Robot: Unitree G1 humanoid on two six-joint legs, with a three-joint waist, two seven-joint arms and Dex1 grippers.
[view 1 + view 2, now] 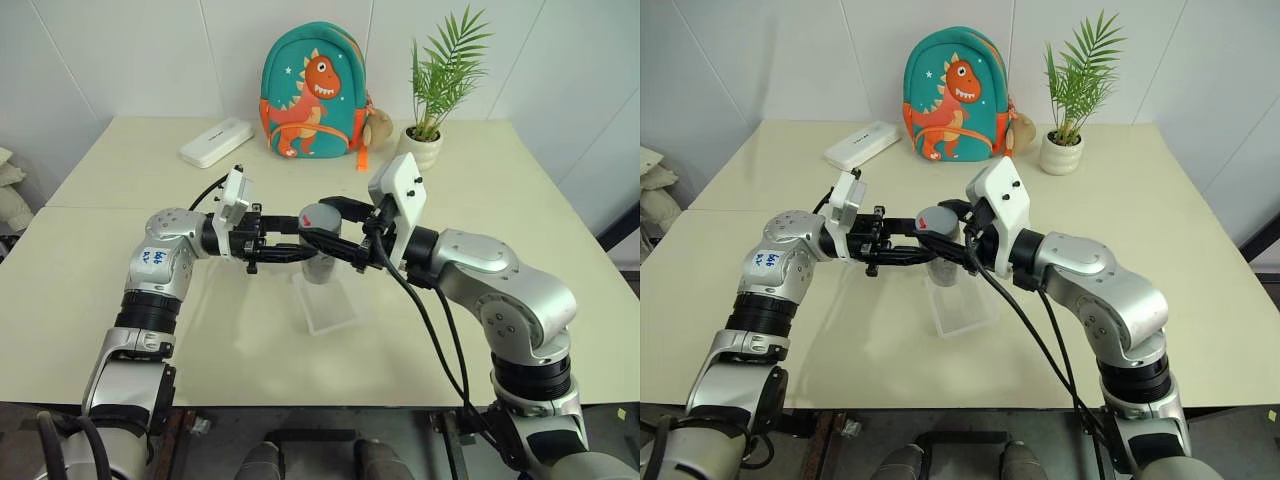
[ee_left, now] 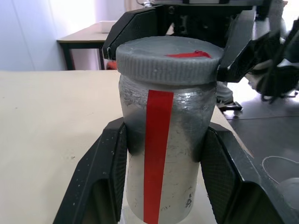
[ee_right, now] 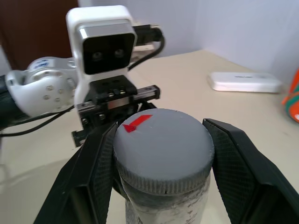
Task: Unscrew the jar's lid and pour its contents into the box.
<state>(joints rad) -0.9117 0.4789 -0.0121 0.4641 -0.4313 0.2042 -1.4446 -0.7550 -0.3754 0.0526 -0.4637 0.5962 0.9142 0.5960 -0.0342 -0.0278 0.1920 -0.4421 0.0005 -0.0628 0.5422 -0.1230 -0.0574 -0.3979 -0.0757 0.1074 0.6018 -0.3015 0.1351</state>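
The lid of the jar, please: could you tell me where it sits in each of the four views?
Left eye view: the lid is mid-frame, between the two grippers.
Right eye view: just left of centre, over the box.
Left wrist view: upper middle, capping the jar.
Right wrist view: lower centre.
Shared landmark: the red mark on the lid's top.

Bare white-walled lab, plain table point(image 1: 120, 260)
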